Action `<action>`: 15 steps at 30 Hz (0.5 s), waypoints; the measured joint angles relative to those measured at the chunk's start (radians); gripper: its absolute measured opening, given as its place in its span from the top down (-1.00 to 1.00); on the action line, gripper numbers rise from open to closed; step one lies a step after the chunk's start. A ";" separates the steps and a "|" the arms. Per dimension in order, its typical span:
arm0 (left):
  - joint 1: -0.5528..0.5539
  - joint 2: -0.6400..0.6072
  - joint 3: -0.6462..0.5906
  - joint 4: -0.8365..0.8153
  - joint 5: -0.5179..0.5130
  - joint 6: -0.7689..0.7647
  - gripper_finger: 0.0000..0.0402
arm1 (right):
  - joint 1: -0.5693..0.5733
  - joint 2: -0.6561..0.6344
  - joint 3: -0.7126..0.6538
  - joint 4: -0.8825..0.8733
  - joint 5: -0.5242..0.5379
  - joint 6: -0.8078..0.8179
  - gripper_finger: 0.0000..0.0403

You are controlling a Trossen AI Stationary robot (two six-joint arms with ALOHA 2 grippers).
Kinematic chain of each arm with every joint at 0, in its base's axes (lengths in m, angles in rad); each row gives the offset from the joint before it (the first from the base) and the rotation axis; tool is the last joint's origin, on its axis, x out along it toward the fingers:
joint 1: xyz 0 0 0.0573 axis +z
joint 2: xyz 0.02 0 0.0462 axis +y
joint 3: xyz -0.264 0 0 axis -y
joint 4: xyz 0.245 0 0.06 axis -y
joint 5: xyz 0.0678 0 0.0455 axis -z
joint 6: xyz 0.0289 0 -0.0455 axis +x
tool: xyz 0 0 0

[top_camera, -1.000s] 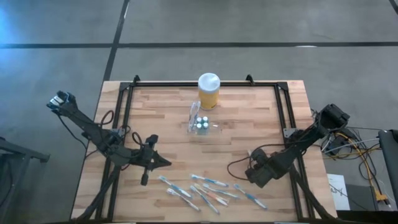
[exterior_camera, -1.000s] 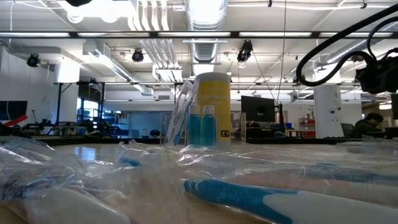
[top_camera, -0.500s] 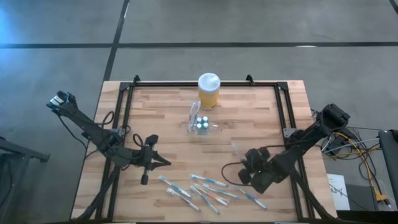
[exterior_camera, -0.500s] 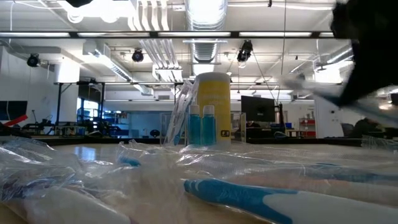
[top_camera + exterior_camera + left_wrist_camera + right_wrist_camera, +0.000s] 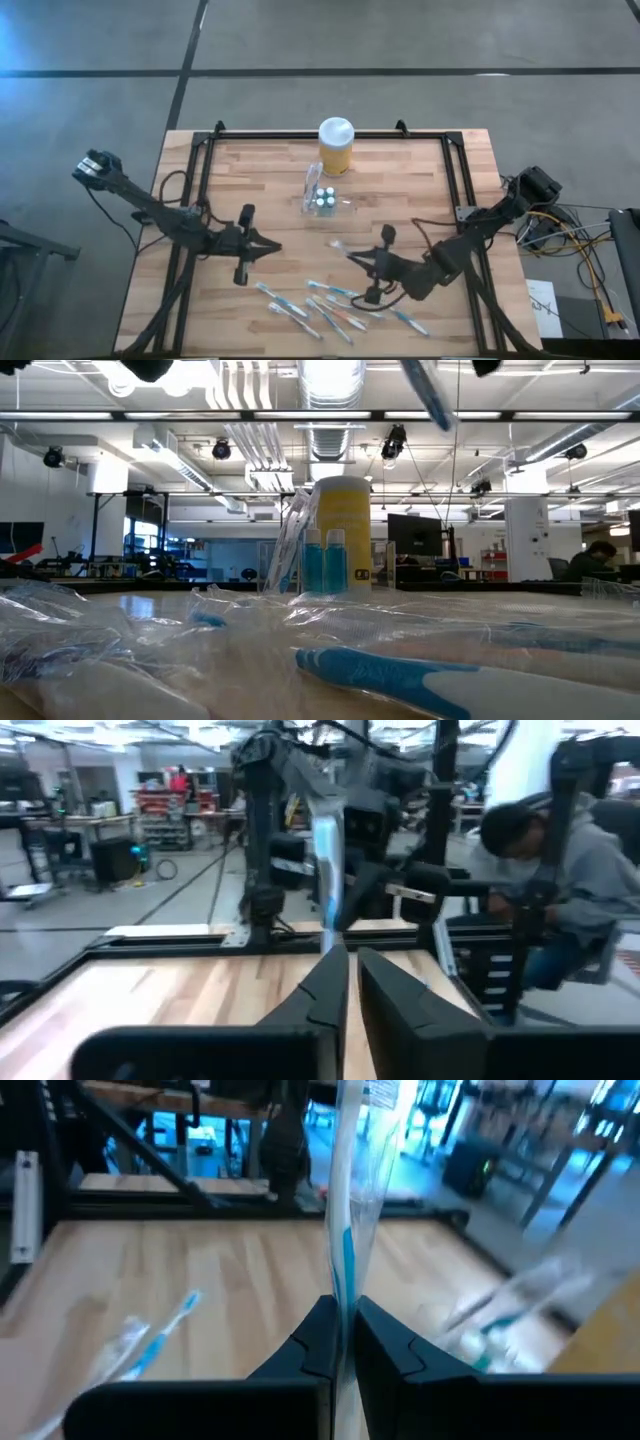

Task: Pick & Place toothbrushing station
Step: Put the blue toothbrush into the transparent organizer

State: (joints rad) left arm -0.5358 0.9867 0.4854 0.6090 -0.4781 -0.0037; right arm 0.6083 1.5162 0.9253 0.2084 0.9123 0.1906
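Note:
The toothbrushing station (image 5: 322, 198) is a small clear cup with blue white-capped tubes, standing at mid-table in front of a yellow jar (image 5: 335, 146). Both show in the low view: the station (image 5: 318, 560) and the jar (image 5: 343, 530). Several wrapped toothbrushes (image 5: 330, 305) lie near the front edge. My right gripper (image 5: 352, 256) hangs above the table right of centre, shut on a wrapped toothbrush (image 5: 345, 1230). My left gripper (image 5: 268, 247) hovers left of centre, pointing at it, slightly open with nothing between its fingers (image 5: 325, 980). My right gripper pinches one end of the wrapped toothbrush (image 5: 343, 1295) between its two fingers; which end, I cannot tell. The fingers come about level from the table's right side. The rest of the brush sticks out past the fingertips, tilted and lifted clear of the table (image 5: 337, 243).
A black frame (image 5: 200, 150) runs along the table's left, far and right edges. Loose wrapped brushes fill the foreground of the low view (image 5: 400, 675). Bare wood lies between the two grippers and the station. A person (image 5: 560, 870) sits beyond the table's right side.
My right gripper has risen from the table near the right front and moved left toward the middle, turning from pointing down to about level. The wrapped toothbrush in it has been lifted clear. My left gripper has swung slightly toward the middle.

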 joint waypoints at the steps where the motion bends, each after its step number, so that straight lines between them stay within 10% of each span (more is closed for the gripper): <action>1: 0.016 0.009 0.000 0.001 0.025 0.000 0.79 | -0.011 0.000 0.000 0.020 -0.015 -0.048 0.93; 15: 0.055 0.260 0.113 0.142 0.110 0.242 0.01 | -0.128 0.012 -0.004 0.160 -0.215 -0.304 0.94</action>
State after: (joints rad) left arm -0.4812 1.2462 0.5987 0.7514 -0.3677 0.2378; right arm 0.4799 1.5281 0.9215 0.3687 0.6973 -0.1137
